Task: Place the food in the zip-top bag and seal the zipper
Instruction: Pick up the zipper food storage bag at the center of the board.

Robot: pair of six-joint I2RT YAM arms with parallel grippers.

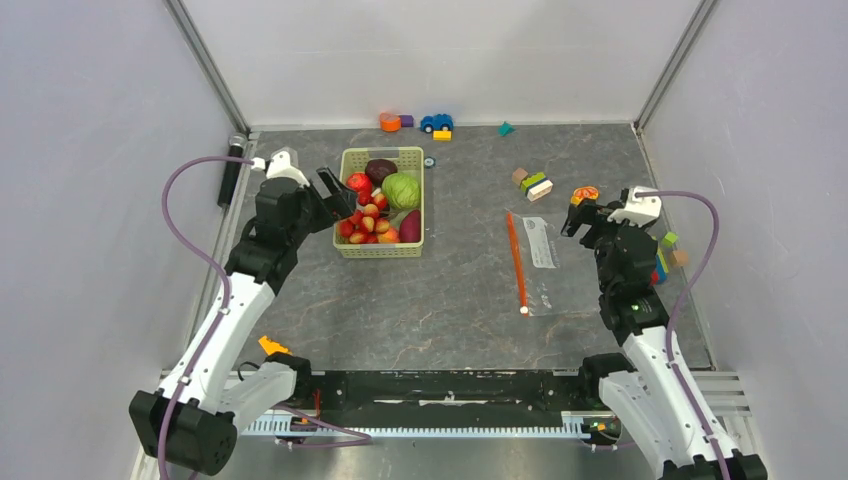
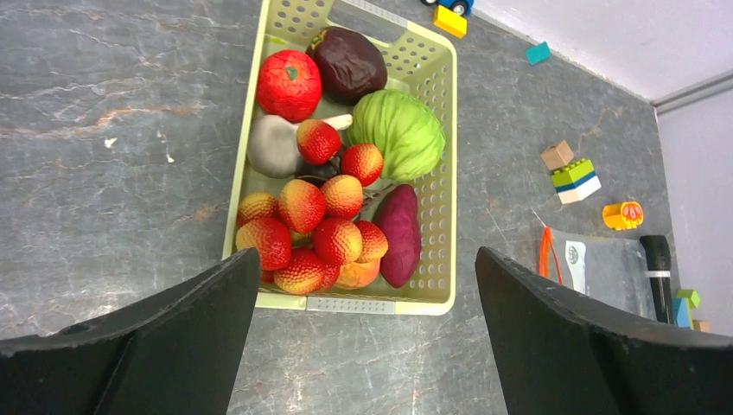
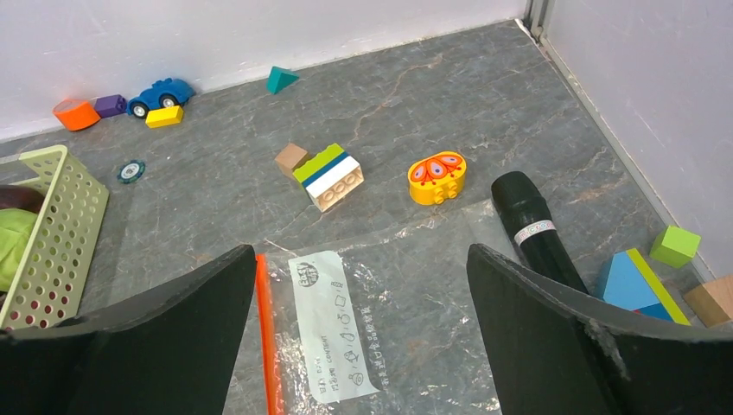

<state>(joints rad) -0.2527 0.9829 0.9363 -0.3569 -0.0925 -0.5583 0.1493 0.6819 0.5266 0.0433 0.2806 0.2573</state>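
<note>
**Task state at the outset, three views.** I hold the left gripper (image 2: 363, 268) above the near end of the basket (image 2: 346, 304), its jaws wide apart and empty. The right gripper (image 3: 361, 255) hangs over the far part of the bag (image 3: 432, 346), also spread wide and holding nothing.

**Food.** All of it that I can see lies in the basket: a heap of strawberries (image 2: 337, 239) at the near end, the cabbage (image 2: 398, 134) on the right side, and a dark purple piece (image 2: 348, 62) and a red fruit (image 2: 288, 84) at the far end. None is in the bag or in a gripper.

**Bag.** It lies flat on the table (image 1: 440, 300), well apart from the basket and in front of the right arm, with no food in it. The zipper (image 1: 516, 258) runs along the edge facing the basket, and the label (image 3: 333, 324) sits just beside it. I cannot tell whether the mouth is open or zipped.

**Progress.** I judge that no step is complete. Left to do are opening or holding the mouth, carrying each piece across, and running the zipper shut. The blocks (image 3: 328, 175) beyond the bag are not part of the task.
</note>
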